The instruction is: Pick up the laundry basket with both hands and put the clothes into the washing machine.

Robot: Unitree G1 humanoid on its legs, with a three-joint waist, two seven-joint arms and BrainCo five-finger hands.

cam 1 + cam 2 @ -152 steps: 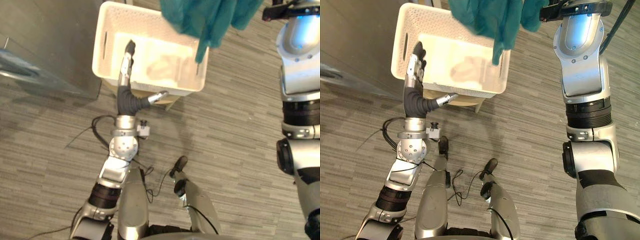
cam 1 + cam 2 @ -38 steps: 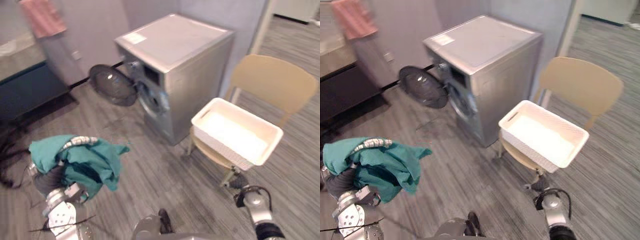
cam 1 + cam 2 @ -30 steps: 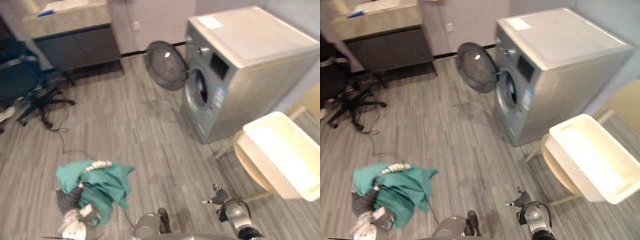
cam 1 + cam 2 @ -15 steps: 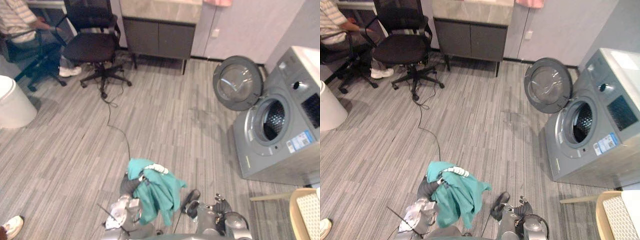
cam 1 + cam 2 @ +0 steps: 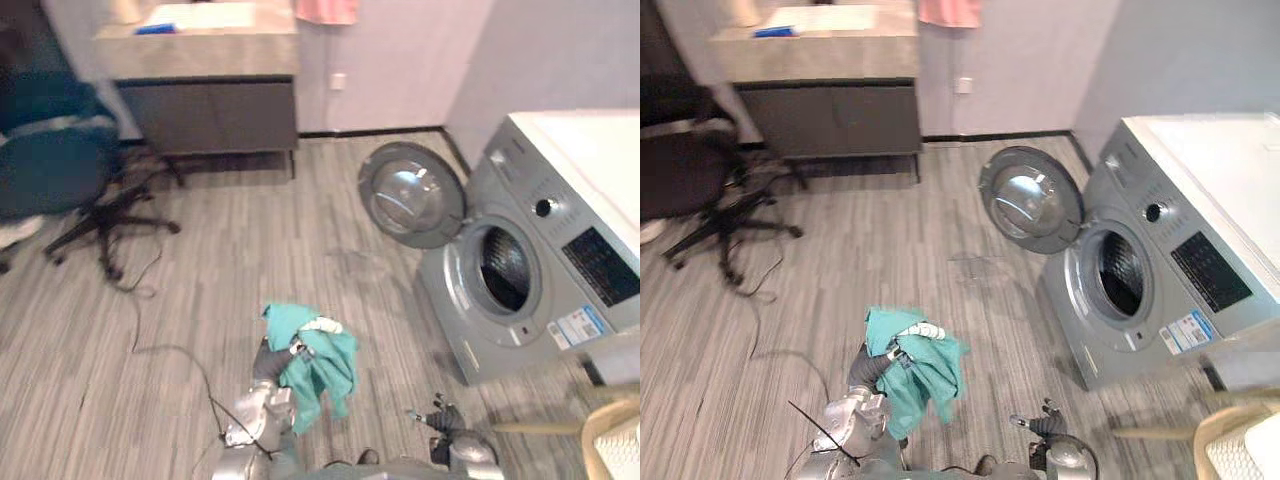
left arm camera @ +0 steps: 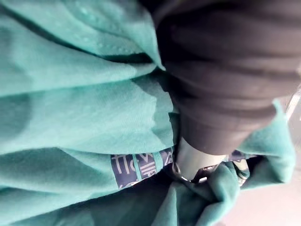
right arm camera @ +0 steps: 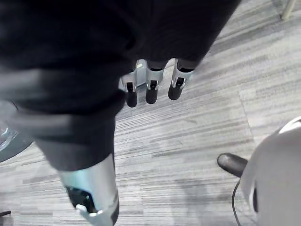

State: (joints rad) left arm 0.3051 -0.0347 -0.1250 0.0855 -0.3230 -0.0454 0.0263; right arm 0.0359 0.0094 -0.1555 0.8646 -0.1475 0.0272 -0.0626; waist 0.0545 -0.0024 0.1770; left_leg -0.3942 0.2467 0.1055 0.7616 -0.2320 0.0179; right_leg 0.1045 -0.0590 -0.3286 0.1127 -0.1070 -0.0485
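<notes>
Clothes [image 5: 320, 368] drape over the left hand [image 6: 221, 84], hanging lengthwise toward the floor; its fingers grip them. Right hand [image 7: 151, 88] hangs relaxed, empty.

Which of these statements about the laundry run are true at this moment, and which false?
1. The washing machine has its door swung open. True.
2. The teal garment lies inside the drum. False: it hangs over the left hand, some way short of the machine.
3. The right hand grips a white basket. False: it holds nothing.
4. An office chair stands near the grey cabinet. True.
</notes>
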